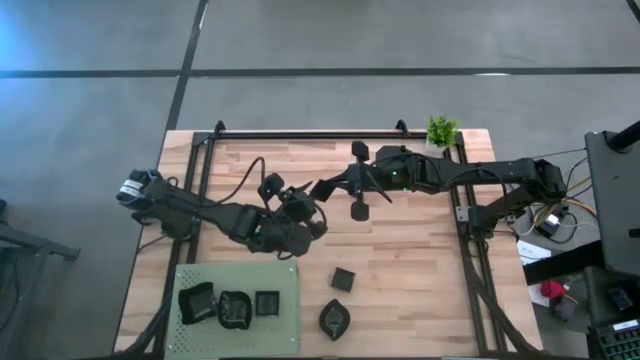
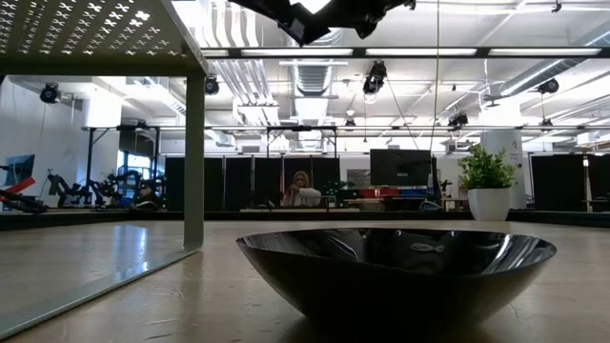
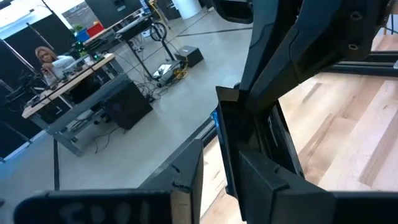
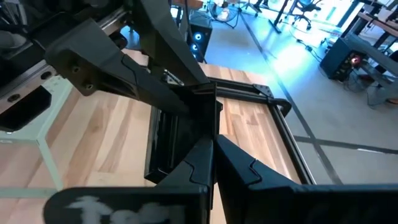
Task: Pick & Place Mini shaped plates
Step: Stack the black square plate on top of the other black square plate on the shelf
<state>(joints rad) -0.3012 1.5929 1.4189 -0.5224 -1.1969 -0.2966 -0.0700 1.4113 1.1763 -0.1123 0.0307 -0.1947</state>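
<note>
Mat [image 1: 288,282], worktop's front-left corner: three plates [image 1: 235,308]. Two more near front edge. Over centre, my right gripper [image 4: 213,142] is pinched shut on a square plate [image 4: 163,144]; my left gripper [image 1: 308,200] flanks it, grip can't tell.

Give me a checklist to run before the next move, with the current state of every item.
1. Right claw shut, above the middle of the table: ok.
2. Left claw meets the right claw tip to tip: ok.
3. Dark flat piece between the claws, likely a plate, is securely held: cannot tell which claw holds it.
4. Green mat has bare room beside the three plates on it: ok.
5. All plates are on the mat: not ok. The square plate and the leaf-shaped plate lie on the wood, apart from each other.
</note>
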